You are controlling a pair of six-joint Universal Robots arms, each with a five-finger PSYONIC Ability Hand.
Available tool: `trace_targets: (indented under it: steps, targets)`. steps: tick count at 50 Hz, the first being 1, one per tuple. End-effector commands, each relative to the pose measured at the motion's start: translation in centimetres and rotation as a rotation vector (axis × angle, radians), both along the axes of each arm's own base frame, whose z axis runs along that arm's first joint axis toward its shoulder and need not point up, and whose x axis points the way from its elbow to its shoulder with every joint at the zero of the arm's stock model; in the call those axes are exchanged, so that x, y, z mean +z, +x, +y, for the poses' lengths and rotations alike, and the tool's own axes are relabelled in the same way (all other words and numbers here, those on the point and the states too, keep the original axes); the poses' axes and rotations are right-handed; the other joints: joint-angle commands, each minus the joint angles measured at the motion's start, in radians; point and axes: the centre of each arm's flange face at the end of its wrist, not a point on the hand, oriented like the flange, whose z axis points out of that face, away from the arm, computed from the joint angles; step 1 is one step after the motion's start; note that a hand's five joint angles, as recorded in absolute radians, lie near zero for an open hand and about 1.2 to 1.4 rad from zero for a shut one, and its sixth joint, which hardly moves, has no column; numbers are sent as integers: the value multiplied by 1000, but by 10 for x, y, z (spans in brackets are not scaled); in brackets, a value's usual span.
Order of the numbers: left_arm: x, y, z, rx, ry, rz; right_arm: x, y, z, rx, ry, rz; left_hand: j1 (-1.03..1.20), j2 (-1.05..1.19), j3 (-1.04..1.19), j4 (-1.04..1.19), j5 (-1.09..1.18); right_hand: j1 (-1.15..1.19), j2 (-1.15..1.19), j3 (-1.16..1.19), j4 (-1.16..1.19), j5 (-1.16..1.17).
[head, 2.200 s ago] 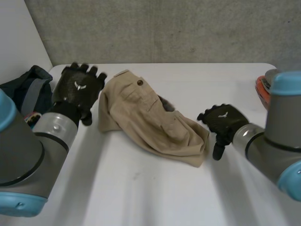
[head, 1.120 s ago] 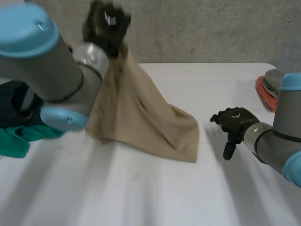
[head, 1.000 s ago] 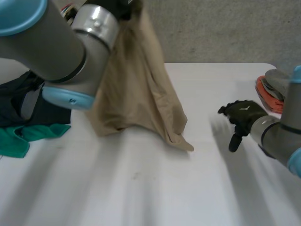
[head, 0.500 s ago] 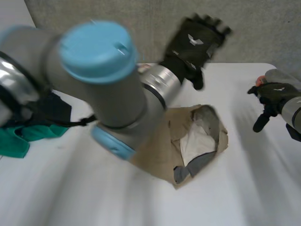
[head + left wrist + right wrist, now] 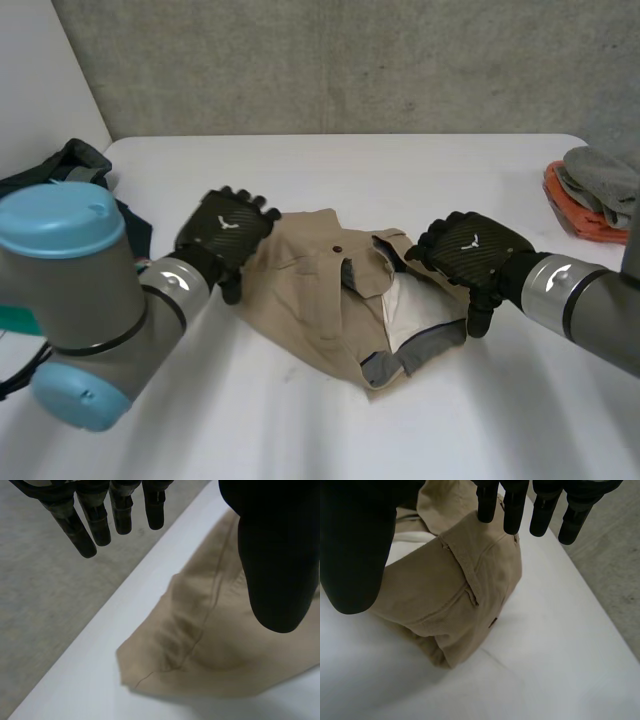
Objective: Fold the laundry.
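Head view: left hand [image 5: 225, 231] spread at khaki garment [image 5: 305, 295] left edge; right hand [image 5: 470, 251] spread at right edge.

Plain khaki trousers [image 5: 305, 290] show white pocket lining [image 5: 412, 310] and a grey inner waistband [image 5: 390, 367] on the white table [image 5: 300, 430].

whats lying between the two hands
The crumpled tan trousers lie between the left hand and the right hand, in the head view.

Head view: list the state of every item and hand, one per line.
Khaki garment: crumpled on the table, inside lining showing.
Left hand: open, fingers straight, holding nothing.
Right hand: open, fingers straight, holding nothing.
Grey cloth: bunched at the table's edge.
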Motion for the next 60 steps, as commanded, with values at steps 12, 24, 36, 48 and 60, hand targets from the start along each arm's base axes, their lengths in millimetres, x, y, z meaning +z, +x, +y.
trace_targets:
  steps: [12, 24, 36, 48, 60]
  targets:
    - [-56, -70, -22, -147, -4, 53, -14, -14, -35, -160, -39, -27, 594, 602, 592, 597, 582, 7, -7, 0, -4, 14]
    - [99, -49, -59, 34, -312, 173, -5, -24, -51, -252, 13, -94, 1186, 1194, 1184, 1189, 1174, 10, -4, 3, -1, 17]
    - [202, -87, -58, -151, -569, 363, 0, -40, -69, -360, 44, -112, 1186, 1194, 1184, 1189, 1174, 10, -4, 3, -1, 17]
    - [49, -172, -47, -347, -331, 247, 9, -57, -79, -454, 42, -98, 195, 203, 193, 198, 183, 10, -4, 3, -1, 17]
    - [113, -115, -66, -29, -431, 165, 17, -48, -61, -428, 44, -90, -36, -28, -38, -33, -48, 19, 5, 12, 7, 26]
